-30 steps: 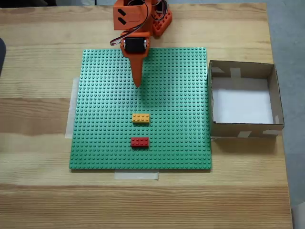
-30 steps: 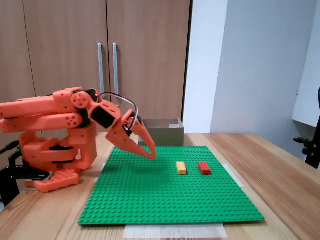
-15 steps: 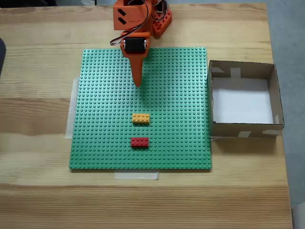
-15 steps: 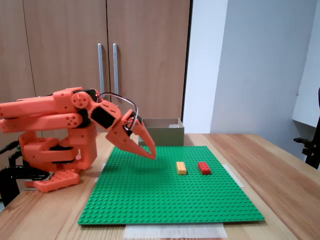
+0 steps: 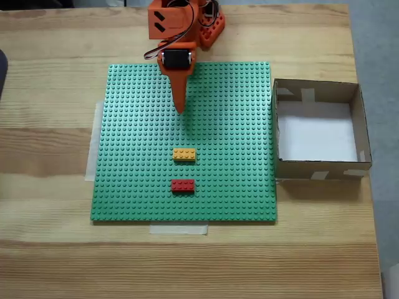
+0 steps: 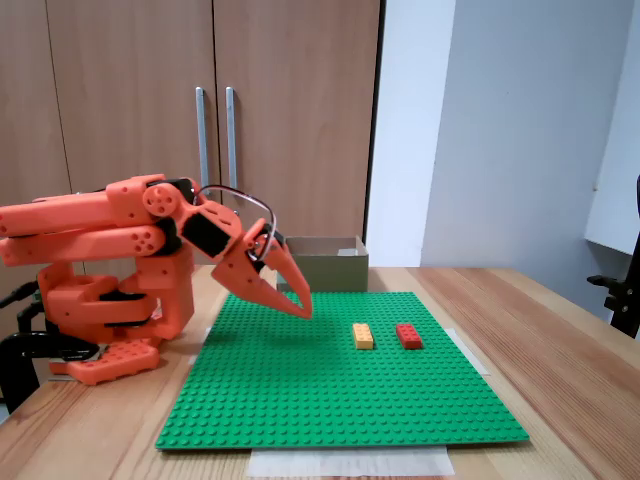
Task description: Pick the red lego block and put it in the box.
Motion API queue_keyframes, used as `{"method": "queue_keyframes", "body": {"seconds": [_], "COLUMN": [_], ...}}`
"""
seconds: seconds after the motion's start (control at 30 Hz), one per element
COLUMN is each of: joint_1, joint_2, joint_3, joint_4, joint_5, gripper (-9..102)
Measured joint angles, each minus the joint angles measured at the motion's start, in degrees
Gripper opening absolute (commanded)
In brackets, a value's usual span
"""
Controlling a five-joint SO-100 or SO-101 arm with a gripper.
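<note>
Fixed view: red lego block [image 5: 182,185] beyond pincer [image 5: 181,109].

Looking like an office or lab room: wooden cupboard doors [image 6: 210,120] with metal handles [image 6: 215,135] standing behind a pale wood table [image 5: 56,261], plain white wall [image 6: 520,130], office chair [image 6: 625,290] edging in.
</note>
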Motion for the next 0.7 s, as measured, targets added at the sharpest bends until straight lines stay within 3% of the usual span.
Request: {"method": "queue_keyframes", "body": {"seconds": [0.7], "joint_1": [1.2], "joint_2": [0.0], "joint_3": [0.4], "joint_4": [-0.2], "joint_5": [1.1], "gripper": [-1]}}
